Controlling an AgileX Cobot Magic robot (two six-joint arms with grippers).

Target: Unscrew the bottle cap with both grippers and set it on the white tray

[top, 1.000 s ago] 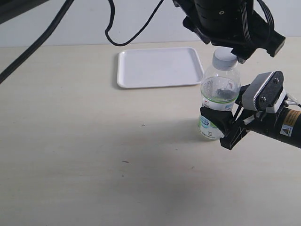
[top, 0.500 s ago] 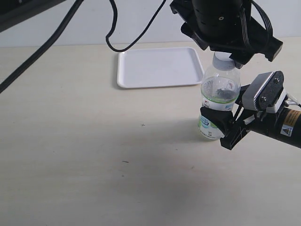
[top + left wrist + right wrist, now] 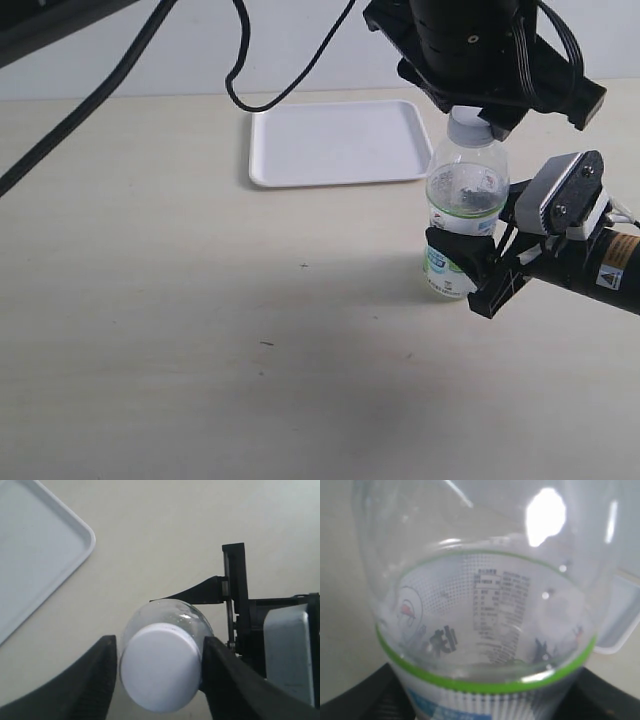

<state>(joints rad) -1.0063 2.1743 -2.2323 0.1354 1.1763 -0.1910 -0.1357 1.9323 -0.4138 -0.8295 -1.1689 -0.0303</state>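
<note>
The clear bottle [image 3: 465,190] with its white, green and blue label stands upright on the table, right of the white tray [image 3: 256,150]. My right gripper [image 3: 460,262], the one with the grey-white block, is shut on the bottle's labelled lower body [image 3: 485,605]. The bulky black left gripper [image 3: 470,118] hangs over the bottle top. In the left wrist view its two fingers [image 3: 100,680] sit tight against both sides of the white bottle cap [image 3: 160,672], which is on the neck. From outside only part of the bottle cap [image 3: 466,130] shows.
The tray's corner [image 3: 87,545] lies a short way from the bottle. Black cables [image 3: 100,90] hang across the back left. The right arm [image 3: 600,265] reaches in from the right edge, and its grey block [image 3: 285,650] sits beside the bottle.
The left gripper has come down slightly over the bottle cap and closed on it. The bottle top has shifted slightly left. The right gripper has kept its hold.
</note>
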